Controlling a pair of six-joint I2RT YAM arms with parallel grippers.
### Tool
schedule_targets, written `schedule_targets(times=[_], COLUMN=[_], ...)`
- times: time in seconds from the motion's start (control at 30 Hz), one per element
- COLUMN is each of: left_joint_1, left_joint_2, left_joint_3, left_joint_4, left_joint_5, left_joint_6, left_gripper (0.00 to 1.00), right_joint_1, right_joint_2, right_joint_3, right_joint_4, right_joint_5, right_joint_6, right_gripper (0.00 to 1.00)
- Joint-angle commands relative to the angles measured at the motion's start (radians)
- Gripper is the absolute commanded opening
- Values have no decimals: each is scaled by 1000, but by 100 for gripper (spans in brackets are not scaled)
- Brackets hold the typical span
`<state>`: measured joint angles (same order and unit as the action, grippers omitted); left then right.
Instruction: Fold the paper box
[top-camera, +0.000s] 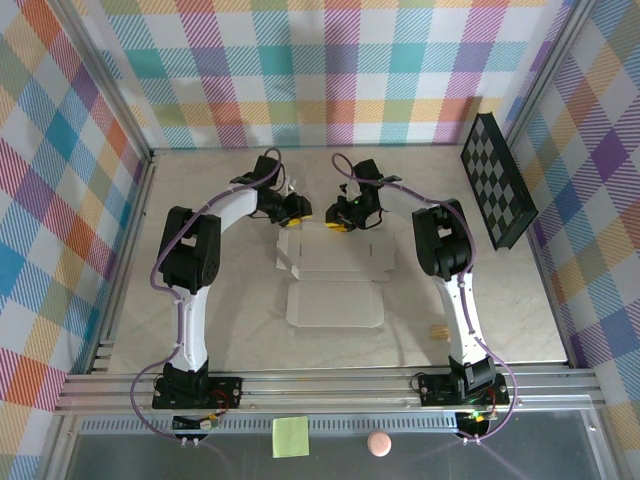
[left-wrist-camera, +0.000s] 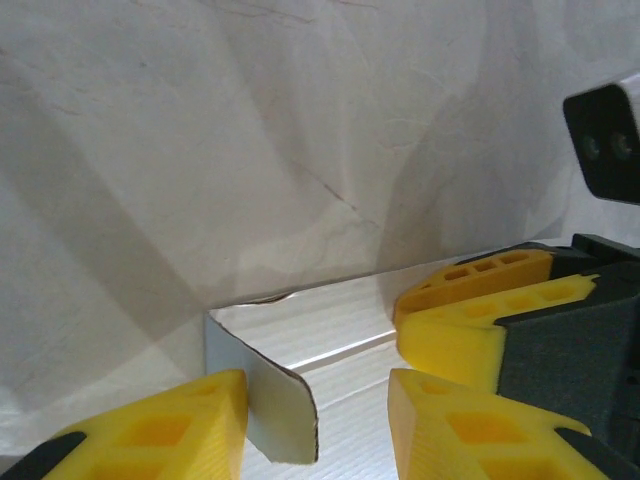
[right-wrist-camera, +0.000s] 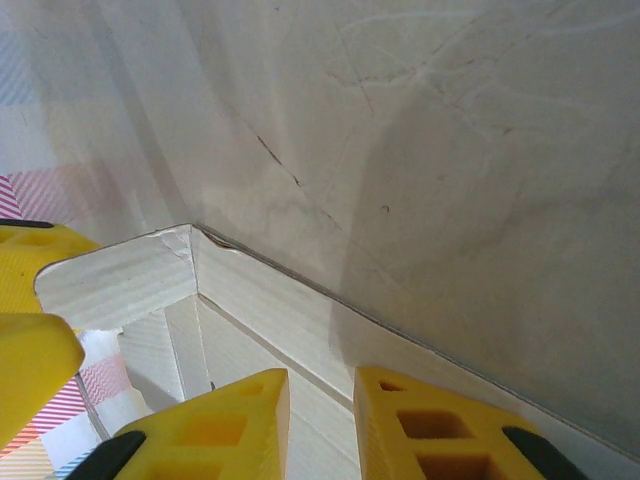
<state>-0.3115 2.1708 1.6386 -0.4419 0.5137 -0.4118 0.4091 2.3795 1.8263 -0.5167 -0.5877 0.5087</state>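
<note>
- Looking at the overhead cam, I've got the paper box lying opened out flat in the middle of the worktop, between the two arms.
- Both wrists are at the box's far edge. The left fingers are at its far-left corner, and the right fingers are just beside them, toward the middle of that edge.
- On the left wrist cam the left fingers are spread, with a small corner flap standing upright between them. It sits right up against one finger, with a clear gap to the other.
- On the right wrist cam the right fingers are nearly together, straddling the box's far edge strip. I can't tell if they're really pinching the card or just sitting either side of it.
- Off to the right, a black checkerboard panel is propped against the side wall, and a yellow-green sticky note sits in front of the arm bases.
</note>
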Motion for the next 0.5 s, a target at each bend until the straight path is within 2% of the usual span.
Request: schedule_targets(times=[0.0, 0.27, 0.47], left_joint_1=[-20, -32, -44], left_joint_2=[28, 75, 96], left_joint_3=[41, 52, 46], left_joint_4=[1, 28, 9], left_joint_5=[28, 49, 12], left_joint_6=[-22, -51, -44], left_gripper=[41, 41, 41], right_joint_1=[17, 18, 17], right_joint_2=[7, 6, 7], right_joint_3=[-41, -45, -47], right_joint_4=[-65, -65, -69], right_joint_5=[25, 25, 25], right_joint_6=[-5, -4, -6], right_gripper=[25, 24, 24])
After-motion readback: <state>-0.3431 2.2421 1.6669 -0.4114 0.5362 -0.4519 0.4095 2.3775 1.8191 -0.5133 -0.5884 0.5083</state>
